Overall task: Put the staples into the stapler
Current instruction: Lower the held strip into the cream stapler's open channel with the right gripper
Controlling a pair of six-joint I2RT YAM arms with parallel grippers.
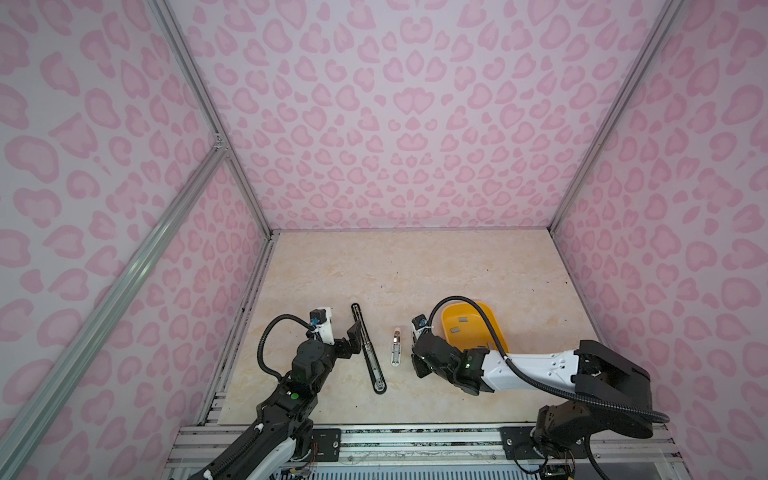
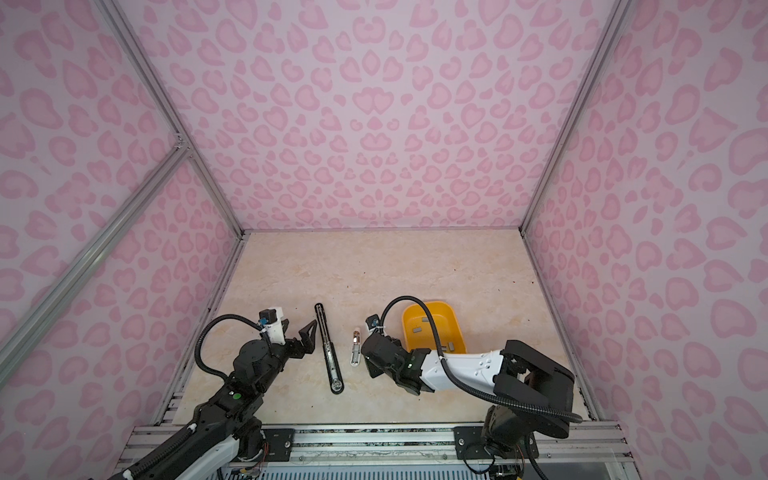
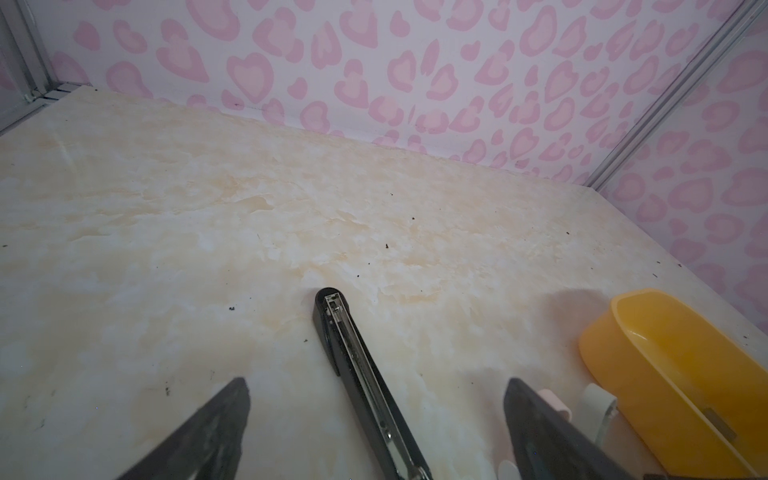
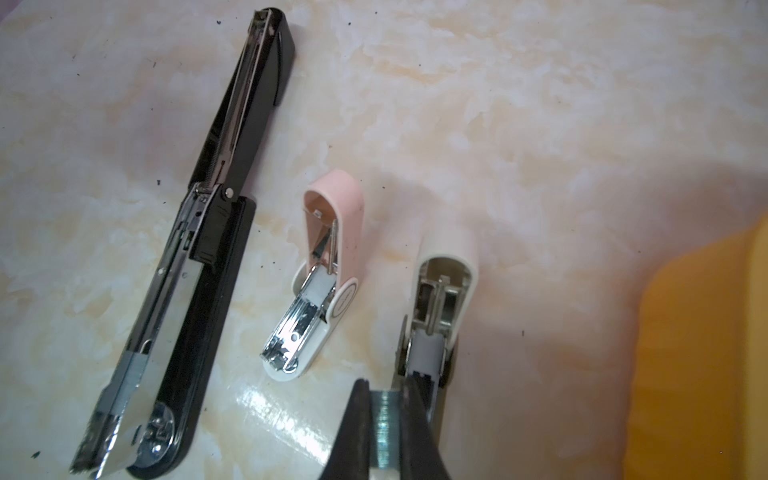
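Your right claw is clenched on a strip of staples. In the right wrist view the grey strip sits pinched between the two dark fingers, held above the marbled tabletop. Just past the fingertips lies the white mini stapler, flipped open with its metal channel facing up. One finger overlaps its near end, and you cannot tell whether the strip touches it.

Beside the white one lies the pink mini stapler, also open and apart from the claw. Beyond that is the long black stapler, opened out flat.

Both top views show the black stapler and the pink one lying side by side and apart. The yellow tray stands off to the right behind your right wrist. More loose staple strips lie flat on the tray floor, well clear of the held strip.

Your left claw is released, with its fingers spread wide and nothing between the pads. In a top view it sits just beside the far half of the black stapler, on its left. In the left wrist view that stapler runs up between the two spread fingers. You cannot tell whether either finger touches it.
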